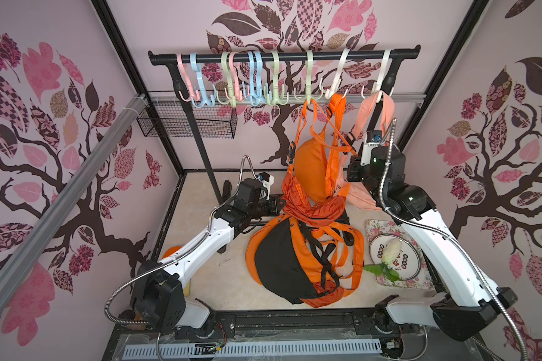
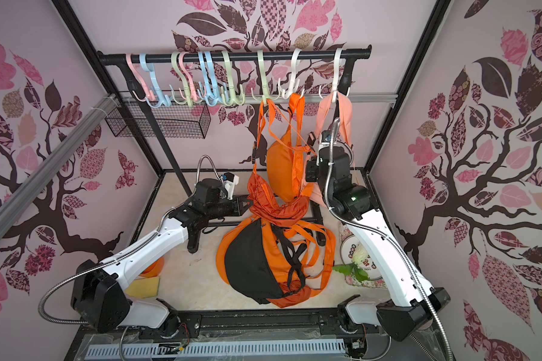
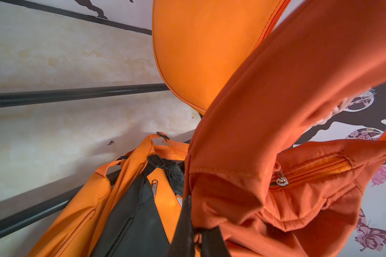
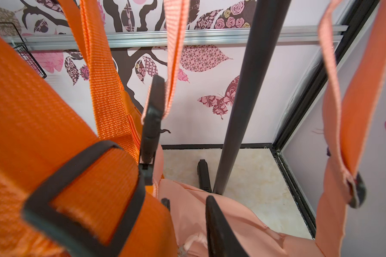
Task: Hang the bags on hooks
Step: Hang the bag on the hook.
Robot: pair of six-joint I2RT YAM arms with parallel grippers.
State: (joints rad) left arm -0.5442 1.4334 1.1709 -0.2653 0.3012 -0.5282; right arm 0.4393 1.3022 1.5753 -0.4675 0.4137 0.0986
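A rust-orange bag [image 1: 313, 203] hangs low, its strap running up to a green hook [image 1: 309, 93]. My left gripper [image 3: 197, 235] is shut on a fold of its fabric at the left end [image 2: 254, 203]. Behind it a bright orange bag [image 1: 310, 168] hangs from a white hook [image 1: 335, 89]. A peach bag [image 1: 360, 197] hangs by its strap from the far right white hook [image 1: 380, 90]. My right gripper [image 4: 187, 213] is partly open by the peach bag [image 4: 243, 222], with fabric bulging between the fingers. An orange and black bag [image 1: 282, 262] lies on the floor.
The black rail [image 1: 282, 56] carries several more pastel hooks with nothing on them. A wire basket [image 1: 188, 122] hangs at the back left. A plate with a white flower [image 1: 395, 250] sits under my right arm. A yellow sponge [image 2: 143, 286] lies by my left arm's base. The rack post [image 4: 243, 100] stands just beyond my right gripper.
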